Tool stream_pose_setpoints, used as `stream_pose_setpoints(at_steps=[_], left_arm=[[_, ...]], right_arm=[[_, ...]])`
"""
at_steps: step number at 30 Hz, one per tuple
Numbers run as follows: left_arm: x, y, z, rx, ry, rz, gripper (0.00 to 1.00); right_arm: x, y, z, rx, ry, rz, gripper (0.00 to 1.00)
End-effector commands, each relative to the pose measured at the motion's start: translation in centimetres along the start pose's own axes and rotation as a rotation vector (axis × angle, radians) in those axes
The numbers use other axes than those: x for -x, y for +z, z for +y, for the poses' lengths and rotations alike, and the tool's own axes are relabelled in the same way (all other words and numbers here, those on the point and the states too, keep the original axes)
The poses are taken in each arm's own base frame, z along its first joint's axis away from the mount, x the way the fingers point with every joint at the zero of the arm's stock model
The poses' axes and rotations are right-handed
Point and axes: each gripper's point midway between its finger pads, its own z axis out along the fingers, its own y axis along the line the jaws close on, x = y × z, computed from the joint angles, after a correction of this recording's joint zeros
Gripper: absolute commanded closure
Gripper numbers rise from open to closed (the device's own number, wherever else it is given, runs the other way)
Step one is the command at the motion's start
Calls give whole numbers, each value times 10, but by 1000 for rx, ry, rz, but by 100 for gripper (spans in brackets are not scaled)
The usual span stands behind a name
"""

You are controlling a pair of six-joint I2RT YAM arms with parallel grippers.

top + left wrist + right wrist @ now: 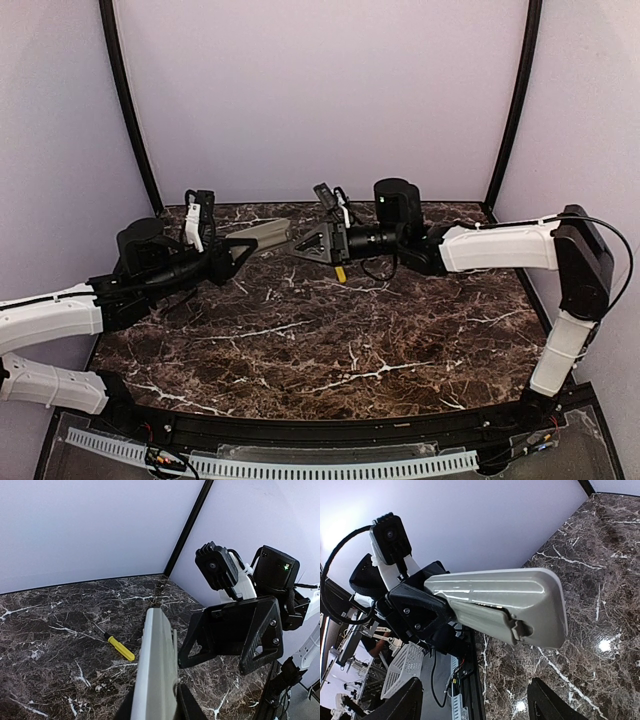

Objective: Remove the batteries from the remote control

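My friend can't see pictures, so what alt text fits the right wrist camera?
The left gripper holds a grey remote control in the air above the dark marble table, its battery cover facing the camera. The right gripper, open, shows at the bottom edge.

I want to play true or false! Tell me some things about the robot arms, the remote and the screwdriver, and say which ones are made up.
1. The left gripper is holding the remote control up in the air, off the table. True.
2. The right gripper is squeezing the remote control too. False: it is open and only sits near the remote's free end.
3. A screwdriver with a yellow handle is lying on the table. True.
4. The table is plain white. False: it is dark brown marble with white veins.
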Motion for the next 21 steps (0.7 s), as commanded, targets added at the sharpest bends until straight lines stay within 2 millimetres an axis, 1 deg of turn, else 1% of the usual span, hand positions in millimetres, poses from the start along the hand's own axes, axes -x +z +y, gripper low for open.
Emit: stream_pose_setpoints(at_steps=[1,4,7,21], left_arm=[[17,-6,-8,-14,-26,-38,100],[19,-6,-11,-31,-42,-36,100],[18,-6,-12,-37,-52,-33,100],[19,-4,-17,-70,-84,-34,100]], right_arm=[[33,-7,21,-25,-110,-96,29],[41,-7,25,-23,-125,-114,29],[44,-5,26,-15,-131,-115,29],[41,5,25,7,-121,-94,29]])
